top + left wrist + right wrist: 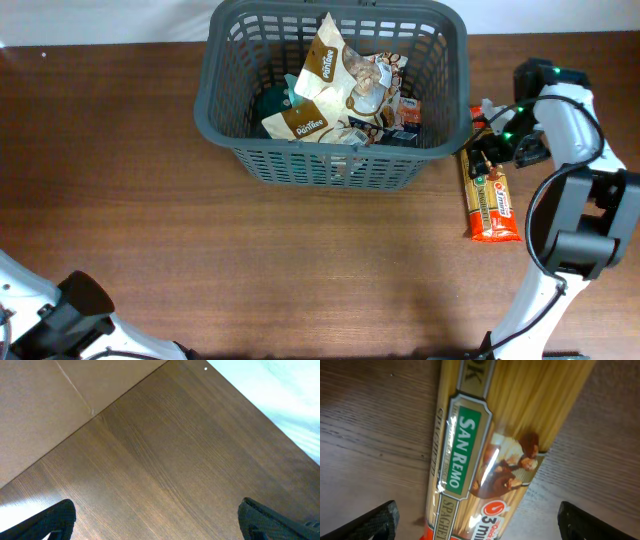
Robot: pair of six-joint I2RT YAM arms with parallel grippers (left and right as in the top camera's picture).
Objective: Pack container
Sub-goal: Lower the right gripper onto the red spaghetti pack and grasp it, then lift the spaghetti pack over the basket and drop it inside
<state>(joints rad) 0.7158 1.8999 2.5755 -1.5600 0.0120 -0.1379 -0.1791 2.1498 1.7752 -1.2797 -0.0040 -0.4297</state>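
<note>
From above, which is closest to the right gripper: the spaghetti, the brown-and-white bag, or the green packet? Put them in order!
1. Spaghetti, under the right gripper, outside the basket.
2. Brown-and-white bag, middle of the basket.
3. Green packet, basket's left side.

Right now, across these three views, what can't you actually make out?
Overhead: what lies low in the container, covered by snack bags.
Overhead: the right gripper, hidden under its own wrist; contact with the spaghetti packet unclear.
Overhead: the left arm, cut off by the bottom-left corner.
Right wrist: both packet ends, past the frame edges.
</note>
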